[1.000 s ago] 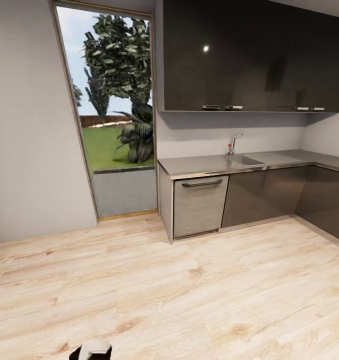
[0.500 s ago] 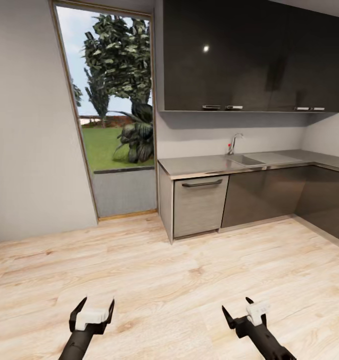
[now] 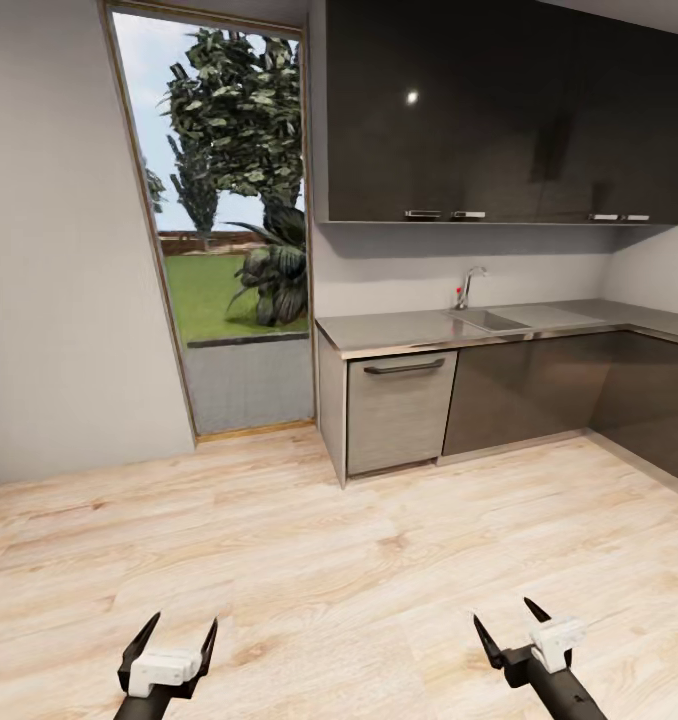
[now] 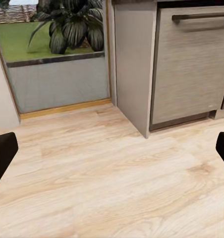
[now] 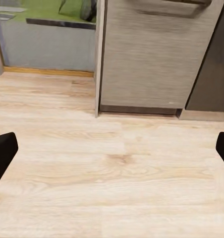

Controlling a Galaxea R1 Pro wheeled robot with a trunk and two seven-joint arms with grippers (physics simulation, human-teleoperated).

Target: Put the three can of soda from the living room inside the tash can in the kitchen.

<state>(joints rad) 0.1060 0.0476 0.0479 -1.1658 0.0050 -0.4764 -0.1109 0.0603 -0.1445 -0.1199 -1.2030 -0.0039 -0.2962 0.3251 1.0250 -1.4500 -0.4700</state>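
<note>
I am in the kitchen, facing glossy dark cabinets (image 3: pixel 499 110) and a grey worktop (image 3: pixel 399 330) with a sink (image 3: pixel 492 320) and chrome tap (image 3: pixel 467 286). The cans of soda and the tash can are out of view. Low over the wood floor (image 3: pixel 359 560), my left gripper (image 3: pixel 184 625) is open and holds nothing. My right gripper (image 3: pixel 504 612) is also open and empty. In the left wrist view the left gripper (image 4: pixel 112 153) spans bare floor before a grey appliance front (image 4: pixel 191 64). The right gripper (image 5: pixel 112 148) faces that same front (image 5: pixel 156 54).
A tall window (image 3: pixel 229 220) onto a garden stands at the left, beside a plain grey wall (image 3: pixel 59 250). The grey appliance front (image 3: pixel 399 410) ends the cabinet run, and dark base cabinets (image 3: pixel 539 390) turn the corner at the right. Open wood floor lies ahead.
Both arms came up into the head view from below, then sank a little. The right gripper has shifted slightly right. The room has not shifted.
</note>
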